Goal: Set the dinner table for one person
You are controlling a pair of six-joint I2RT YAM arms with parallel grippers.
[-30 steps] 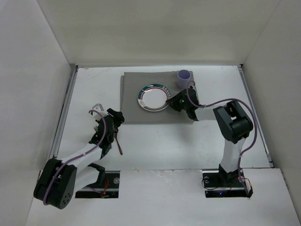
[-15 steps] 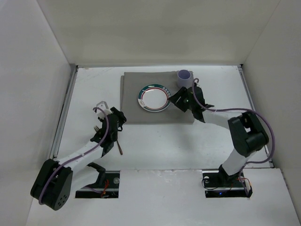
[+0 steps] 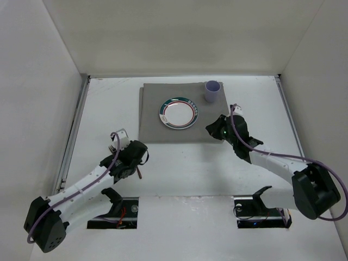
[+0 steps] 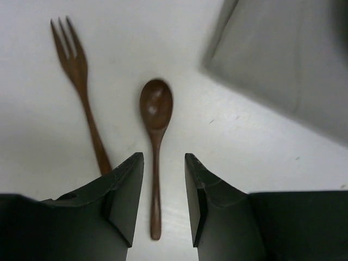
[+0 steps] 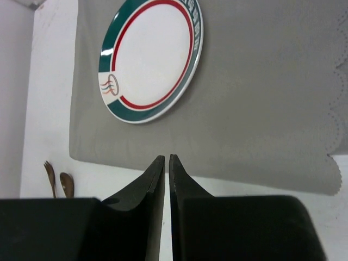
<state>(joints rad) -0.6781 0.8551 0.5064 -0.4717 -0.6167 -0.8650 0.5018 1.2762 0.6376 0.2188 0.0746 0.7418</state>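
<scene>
The white tabletop (image 3: 179,163) takes up the floor of the top view and is enclosed by white walls (image 3: 54,81). A grey cloth mat (image 3: 155,117) is laid on it at upper centre. A white plate (image 3: 178,113) with a green and red rim is set on the mat, and a purple cup (image 3: 212,91) is stood at the mat's upper right corner. Off the cloth, near its lower left corner, a wooden fork (image 4: 81,103) and a wooden spoon (image 4: 156,109) are laid side by side on the bare tabletop. The left claw (image 4: 162,163) is held over the spoon's handle with a modest gap between its fingers. Nothing is gripped, and the handle is seen through the gap. The right claw (image 5: 166,159) is positioned by the mat's lower right edge, its fingers drawn together to a thin slit, with nothing held.
</scene>
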